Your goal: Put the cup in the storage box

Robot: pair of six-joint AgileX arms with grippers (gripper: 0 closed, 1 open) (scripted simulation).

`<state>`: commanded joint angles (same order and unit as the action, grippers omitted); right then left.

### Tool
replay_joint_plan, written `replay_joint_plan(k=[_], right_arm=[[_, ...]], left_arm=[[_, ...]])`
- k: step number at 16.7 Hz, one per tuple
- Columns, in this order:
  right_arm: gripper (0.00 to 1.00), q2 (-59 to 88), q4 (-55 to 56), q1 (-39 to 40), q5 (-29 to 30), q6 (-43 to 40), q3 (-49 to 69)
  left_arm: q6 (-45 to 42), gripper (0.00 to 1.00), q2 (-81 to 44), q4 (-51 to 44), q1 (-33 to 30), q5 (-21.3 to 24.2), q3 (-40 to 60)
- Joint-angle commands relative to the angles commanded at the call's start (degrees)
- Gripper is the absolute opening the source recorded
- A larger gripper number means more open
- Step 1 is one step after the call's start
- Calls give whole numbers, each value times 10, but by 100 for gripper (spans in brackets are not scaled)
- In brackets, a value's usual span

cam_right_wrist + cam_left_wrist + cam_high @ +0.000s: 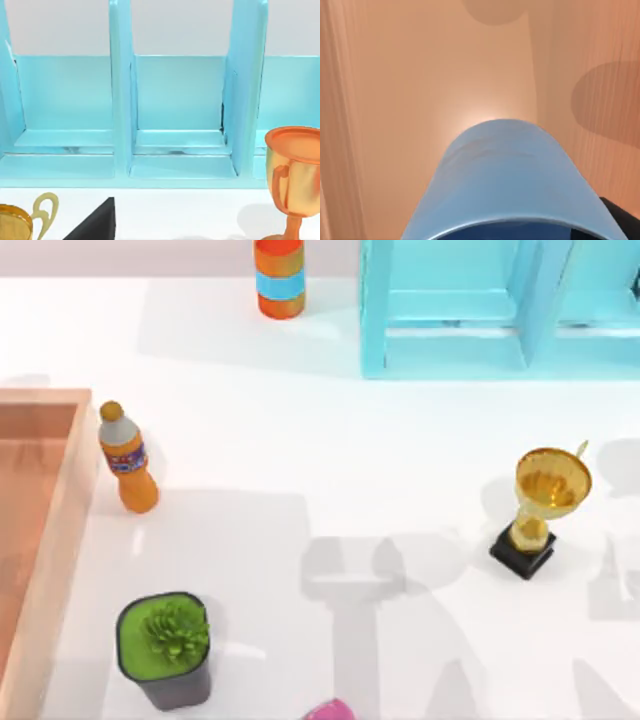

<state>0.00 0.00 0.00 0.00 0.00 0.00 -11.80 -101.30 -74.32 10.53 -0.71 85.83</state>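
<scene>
The blue cup [507, 175] sits very close in the left wrist view, its rim toward the camera and its base toward the floor of the storage box [410, 75]. My left gripper [520, 232] is shut on the cup, with one dark finger [622, 217] showing at the cup's side. Whether the cup touches the floor I cannot tell. In the top view, the storage box [62, 500] of orange-tan wood lies at the table's left edge, partly cut off.
An orange soda bottle [127, 460] stands beside the box wall, with a potted plant [165, 648] nearer the front. A gold trophy [542, 508] stands at the right. A cyan shelf frame [480, 310] and an orange can [280, 278] are at the back. A pink object [332, 710] sits at the front edge.
</scene>
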Motion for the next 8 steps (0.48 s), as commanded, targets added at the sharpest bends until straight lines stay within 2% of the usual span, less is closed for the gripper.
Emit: replay_joint_plan(k=[8], right_arm=[[100,0,0,0,0,0,0]], left_arm=[[-13,0,-8,87,12,1,-81]])
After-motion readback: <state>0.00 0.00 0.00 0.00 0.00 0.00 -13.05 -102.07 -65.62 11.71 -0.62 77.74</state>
